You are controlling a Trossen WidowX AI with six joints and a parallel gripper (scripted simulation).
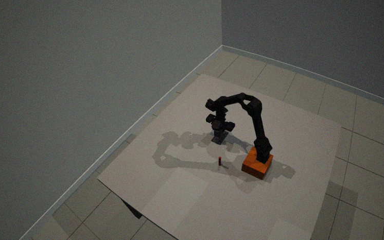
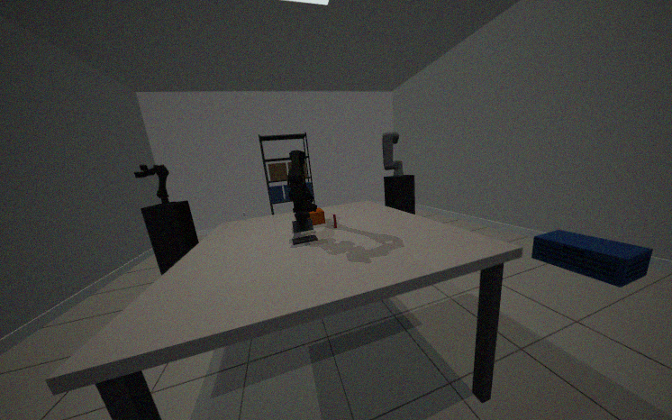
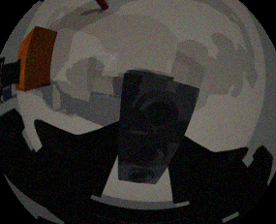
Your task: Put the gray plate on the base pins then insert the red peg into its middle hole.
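Note:
My gripper (image 1: 218, 133) (image 2: 303, 218) (image 3: 145, 125) points down and is shut on the gray plate (image 2: 302, 226) (image 3: 134, 115). The plate looks roughly level and hangs a short way above the dark base (image 2: 304, 240) (image 1: 217, 141), with a gap between them in the exterior view. In the wrist view the plate hides nearly all of the base. The base's pins cannot be made out. The red peg (image 1: 220, 161) (image 2: 334, 221) (image 3: 103, 4) stands upright on the table, apart from the base and nearer the arm's orange mount.
The orange block (image 1: 256, 165) (image 2: 318, 216) (image 3: 38, 59) under the arm stands on the white table (image 1: 169, 190) (image 2: 255, 292). The arm's shadow falls across the table around the peg. Other arms on dark stands, a shelf and a blue stack are away from the table.

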